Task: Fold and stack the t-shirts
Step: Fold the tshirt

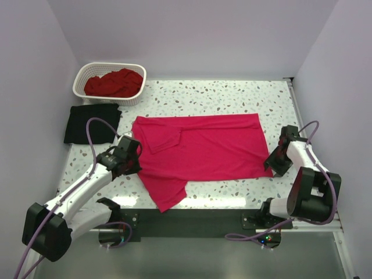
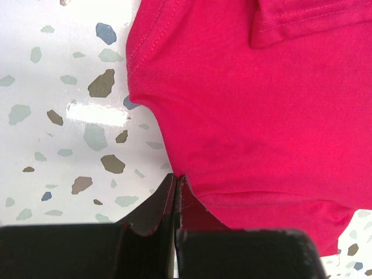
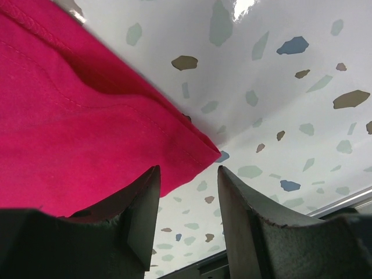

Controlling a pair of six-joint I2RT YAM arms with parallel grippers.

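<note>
On the speckled tabletop [image 1: 232, 96], the pinkish-red t-shirt [image 1: 209, 148] lies spread out between the two arms. One sleeve is folded in over its upper part and the other trails toward the near edge. The left claw [image 1: 133, 158] sits at the shirt's left border. In the left wrist view its fingers [image 2: 152, 212] are pressed together, with the fabric's edge pinched between them. The right claw [image 1: 274, 163] rests at the shirt's near right corner. The right wrist view shows its jaws standing moderately apart and gripping nothing, with the stitched corner of the shirt [image 3: 87, 116] lying just ahead of the gap and partly beneath one finger [image 3: 139, 215]. Well to the left, the black t-shirt [image 1: 92, 123] lies folded flat on the tabletop. Just behind it, the darker red t-shirt [image 1: 114, 83] is bunched inside the white lattice basket [image 1: 87, 71] at the far left corner.
</note>
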